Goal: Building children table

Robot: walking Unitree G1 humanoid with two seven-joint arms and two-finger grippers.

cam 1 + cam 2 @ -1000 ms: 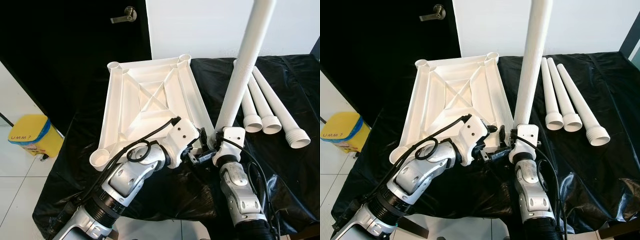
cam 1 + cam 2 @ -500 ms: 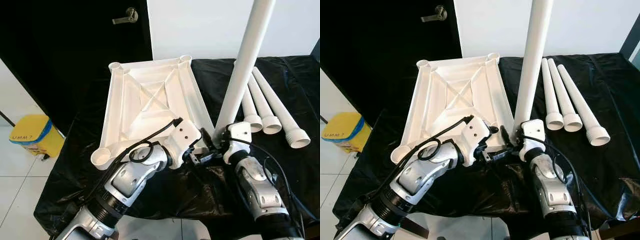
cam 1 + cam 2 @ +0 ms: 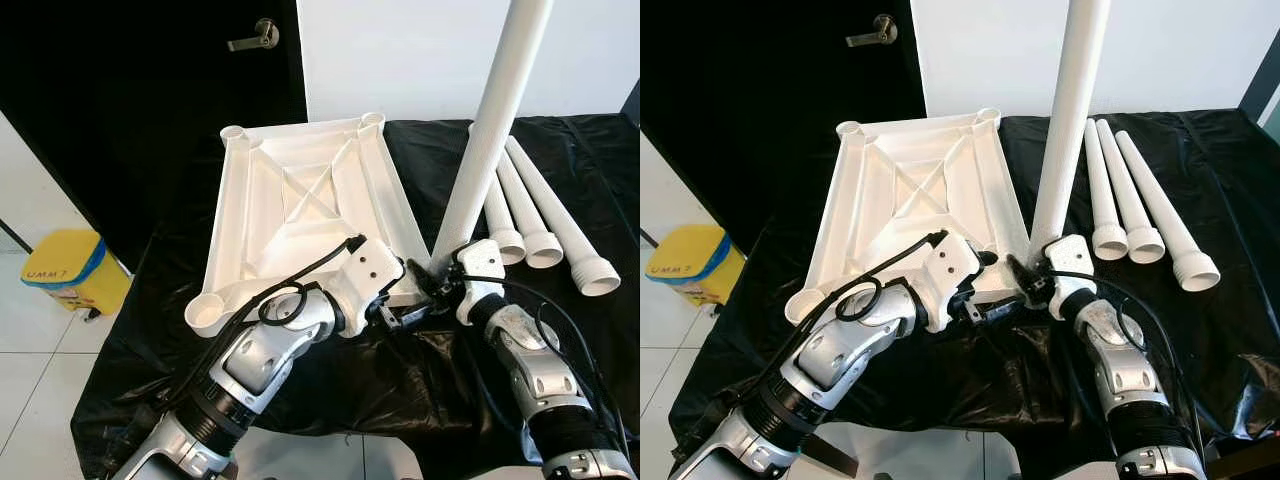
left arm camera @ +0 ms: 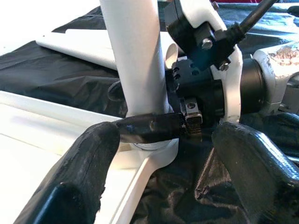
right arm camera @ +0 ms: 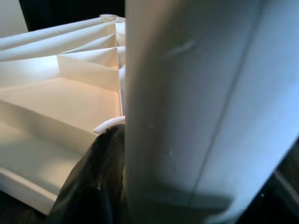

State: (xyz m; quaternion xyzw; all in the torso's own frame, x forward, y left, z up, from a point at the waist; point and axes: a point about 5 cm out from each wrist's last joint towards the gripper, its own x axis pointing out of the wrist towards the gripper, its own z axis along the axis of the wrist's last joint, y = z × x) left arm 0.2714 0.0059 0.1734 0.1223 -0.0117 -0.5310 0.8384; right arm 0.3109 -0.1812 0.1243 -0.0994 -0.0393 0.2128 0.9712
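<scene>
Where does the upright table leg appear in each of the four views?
Left eye view: upright table leg, right of centre.
Right eye view: just right of centre.
Left wrist view: white column.
Right wrist view: close-up white surface.
Shared landmark: the upturned tabletop, whose near right corner socket holds it.

1. Yellow plastic bin with blue band (image 3: pixel 62 272), on the white tiled floor by the left edge of the black-covered table: dark handwriting on its side, reads roughly "UMM?", letters small, not certain.
2. No other text, labels, brands or numbers can be read on anything else.
</scene>
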